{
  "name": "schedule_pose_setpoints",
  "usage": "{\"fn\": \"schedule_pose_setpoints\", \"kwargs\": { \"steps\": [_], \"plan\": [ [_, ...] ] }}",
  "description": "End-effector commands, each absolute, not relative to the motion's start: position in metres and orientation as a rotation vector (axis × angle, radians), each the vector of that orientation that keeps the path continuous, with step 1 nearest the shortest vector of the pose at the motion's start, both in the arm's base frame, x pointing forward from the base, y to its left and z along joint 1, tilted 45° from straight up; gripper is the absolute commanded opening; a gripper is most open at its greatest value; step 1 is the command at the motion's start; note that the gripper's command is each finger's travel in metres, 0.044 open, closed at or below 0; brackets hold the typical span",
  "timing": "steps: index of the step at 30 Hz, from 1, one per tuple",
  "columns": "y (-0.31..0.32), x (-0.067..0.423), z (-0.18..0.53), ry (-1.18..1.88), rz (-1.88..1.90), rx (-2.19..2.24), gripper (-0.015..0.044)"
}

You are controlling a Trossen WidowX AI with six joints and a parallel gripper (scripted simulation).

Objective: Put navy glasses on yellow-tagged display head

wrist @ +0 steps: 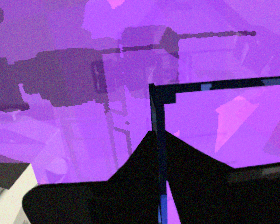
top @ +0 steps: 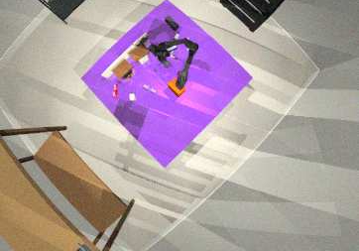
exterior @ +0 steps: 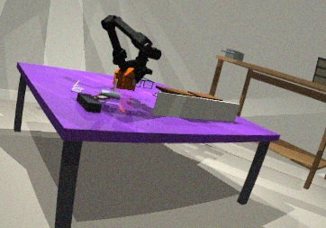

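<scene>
The navy glasses [wrist: 216, 86] [exterior: 146, 83] are a thin dark-blue frame; in the wrist view one bar runs down between the fingers. My gripper [wrist: 156, 136] [exterior: 148, 74] is shut on them and holds them above the table, beside the pale panel. Two brown-topped display stands [top: 122, 69] [top: 139, 55] are along that panel in the top view. Small pale and dark shapes show at their front sides, where I cannot make out the heads clearly. The panel mostly hides them in the exterior view. I cannot see which one has the yellow tag.
The long pale panel [exterior: 194, 107] is behind the stands. The orange base block [top: 176, 88] [exterior: 125, 79] is under the arm. A black box [top: 172, 23] [exterior: 88, 103], a red item [top: 115, 90], a white round item [top: 132, 97] and a pale bar [top: 149, 88] lie on the purple table [top: 166, 145].
</scene>
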State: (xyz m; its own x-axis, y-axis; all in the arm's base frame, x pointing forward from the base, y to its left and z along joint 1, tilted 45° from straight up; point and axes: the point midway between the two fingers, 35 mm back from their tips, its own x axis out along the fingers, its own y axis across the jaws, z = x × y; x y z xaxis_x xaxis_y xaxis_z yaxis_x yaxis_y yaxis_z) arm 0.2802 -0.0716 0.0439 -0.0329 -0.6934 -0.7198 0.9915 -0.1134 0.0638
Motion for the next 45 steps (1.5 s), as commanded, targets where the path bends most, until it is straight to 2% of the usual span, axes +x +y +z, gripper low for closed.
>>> {"fn": "schedule_pose_setpoints", "kwargs": {
  "steps": [1,45],
  "plan": [
    [-0.075,0.28,0.041,0.547,-1.558,0.713,0.0],
    [-0.104,0.276,0.013,0.529,-1.566,0.723,0.0]
  ]
}}
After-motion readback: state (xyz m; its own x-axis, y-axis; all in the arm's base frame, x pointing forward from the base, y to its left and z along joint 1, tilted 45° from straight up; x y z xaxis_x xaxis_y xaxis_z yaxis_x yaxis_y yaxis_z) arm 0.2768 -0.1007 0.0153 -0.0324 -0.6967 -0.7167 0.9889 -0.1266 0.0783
